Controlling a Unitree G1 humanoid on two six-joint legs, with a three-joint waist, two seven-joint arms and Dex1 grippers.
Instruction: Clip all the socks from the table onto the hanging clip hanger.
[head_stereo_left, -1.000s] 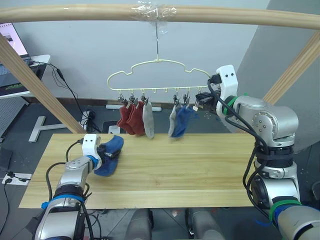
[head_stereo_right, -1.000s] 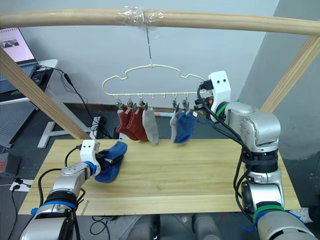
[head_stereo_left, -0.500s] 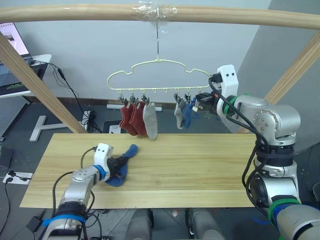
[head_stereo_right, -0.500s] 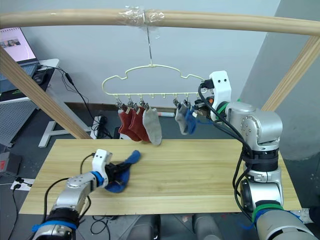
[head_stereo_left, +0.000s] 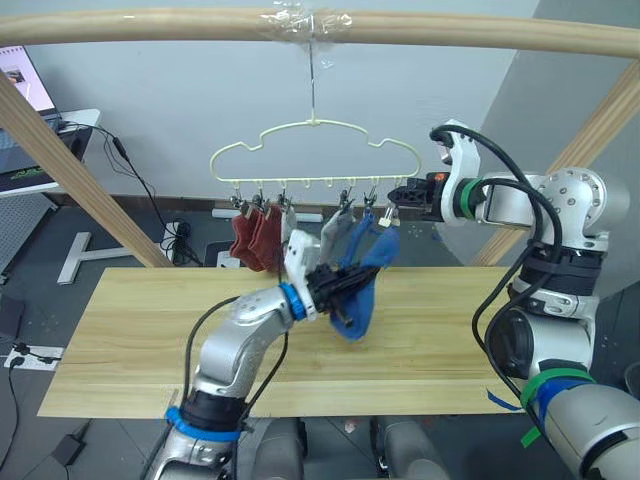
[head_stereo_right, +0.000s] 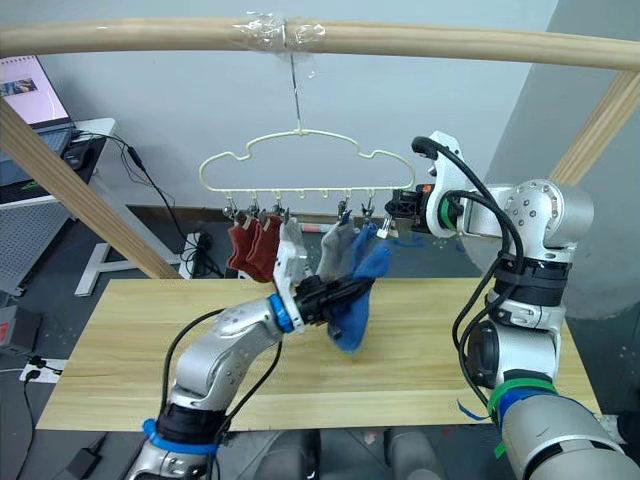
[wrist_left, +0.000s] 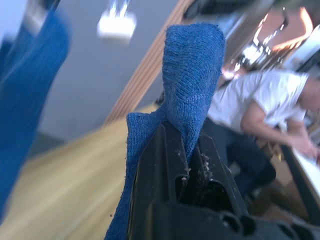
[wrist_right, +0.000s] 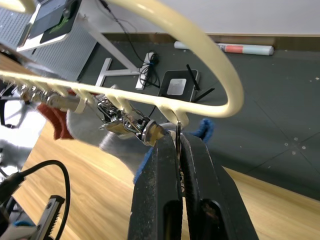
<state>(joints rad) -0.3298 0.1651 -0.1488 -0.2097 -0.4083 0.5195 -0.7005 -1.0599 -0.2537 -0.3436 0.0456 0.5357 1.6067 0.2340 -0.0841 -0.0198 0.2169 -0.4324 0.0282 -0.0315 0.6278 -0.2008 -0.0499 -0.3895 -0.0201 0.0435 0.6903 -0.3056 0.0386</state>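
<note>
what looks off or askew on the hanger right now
The clip hanger hangs roughly level, five socks clipped on. What stands out is its end clip: the right gripper is shut on it, while the left gripper holds the last blue sock up beneath the row.

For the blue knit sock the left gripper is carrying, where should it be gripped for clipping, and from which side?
Grip the blue knit sock near its upper edge, as the left gripper does: the body hangs below and a fold of fabric stands above the fingers. Coming from below the pale yellow wire clip hanger would probably present that fold to a clip.
</note>
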